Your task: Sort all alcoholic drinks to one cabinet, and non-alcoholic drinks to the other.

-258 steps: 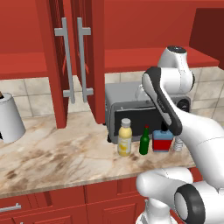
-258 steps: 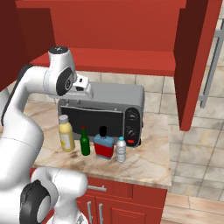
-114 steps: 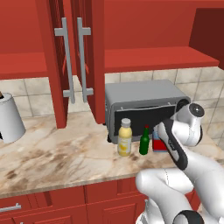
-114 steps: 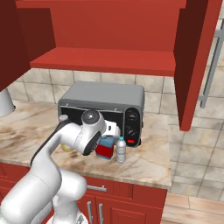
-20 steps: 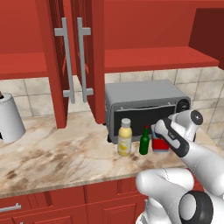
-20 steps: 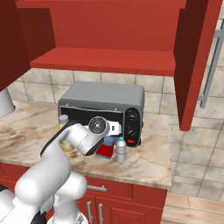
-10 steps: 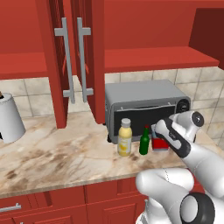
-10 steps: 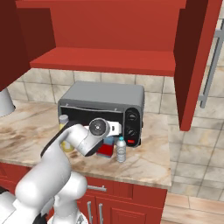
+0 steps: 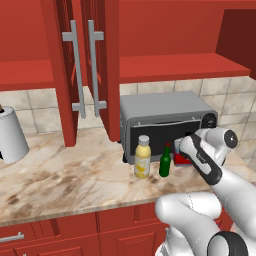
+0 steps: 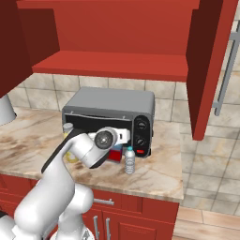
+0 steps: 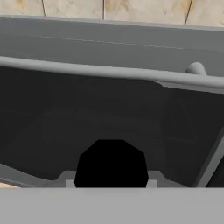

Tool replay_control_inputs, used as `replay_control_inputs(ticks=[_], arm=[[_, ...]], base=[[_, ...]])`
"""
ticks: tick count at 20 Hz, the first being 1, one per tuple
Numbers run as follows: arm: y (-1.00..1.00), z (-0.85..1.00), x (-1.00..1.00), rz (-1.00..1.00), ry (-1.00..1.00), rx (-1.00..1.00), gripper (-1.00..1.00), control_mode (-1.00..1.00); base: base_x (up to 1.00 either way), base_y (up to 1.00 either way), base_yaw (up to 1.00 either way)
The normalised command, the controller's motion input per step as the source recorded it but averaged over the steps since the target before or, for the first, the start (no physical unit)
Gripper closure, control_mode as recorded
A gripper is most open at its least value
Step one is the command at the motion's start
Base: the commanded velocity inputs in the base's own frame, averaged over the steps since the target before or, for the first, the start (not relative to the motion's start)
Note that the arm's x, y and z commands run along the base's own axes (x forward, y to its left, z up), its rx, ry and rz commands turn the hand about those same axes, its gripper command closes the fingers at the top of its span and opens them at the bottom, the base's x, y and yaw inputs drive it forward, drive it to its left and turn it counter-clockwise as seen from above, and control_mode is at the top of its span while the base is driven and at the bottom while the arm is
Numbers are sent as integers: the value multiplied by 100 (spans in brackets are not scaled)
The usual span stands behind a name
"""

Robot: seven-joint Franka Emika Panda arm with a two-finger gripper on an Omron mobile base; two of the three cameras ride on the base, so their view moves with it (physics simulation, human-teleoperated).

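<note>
Before the toaster oven point(image 9: 165, 117) on the worktop point(image 9: 60, 172), the end effector point(image 9: 181, 148) clamps the red-and-blue bottle point(image 9: 181, 159); green bottle point(image 9: 165, 161) and juice bottle point(image 9: 143, 157) stand alongside, water bottle point(image 10: 130, 160) just beside the oven.

- Arm point(image 9: 200, 220): glossy white shell in rounded, tubular segments, smooth with no seams or markings legible.
- Joints: dark grey to black rings and round end caps between segments; one cap shows at 5 o'clock in the left base view, one at 7 o'clock in the right base view.
- Wrist point(image 10: 104, 139): white drum with a dark circular face and pale centre.
- Forearm: black stripe running along the white cover.
- Cables, screws, labels: none discernible.
</note>
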Motion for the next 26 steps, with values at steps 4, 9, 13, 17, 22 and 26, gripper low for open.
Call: replay_control_inputs(ticks=[4, 9, 13, 17, 22, 26], arm=[[1, 63, -13, 0, -2, -3, 100, -100], [0, 62, -28, 0, 2, -3, 100, -100], [0, 56, -33, 0, 12, -5, 100, -100], [0, 58, -28, 0, 11, -3, 100, -100], [0, 56, -20, 0, 5, -3, 100, -100], [0, 53, -28, 2, 0, -2, 100, -100]], base=[[0, 0, 0], [0, 0, 0], [0, 0, 0], [0, 0, 0], [0, 0, 0], [0, 0, 0]])
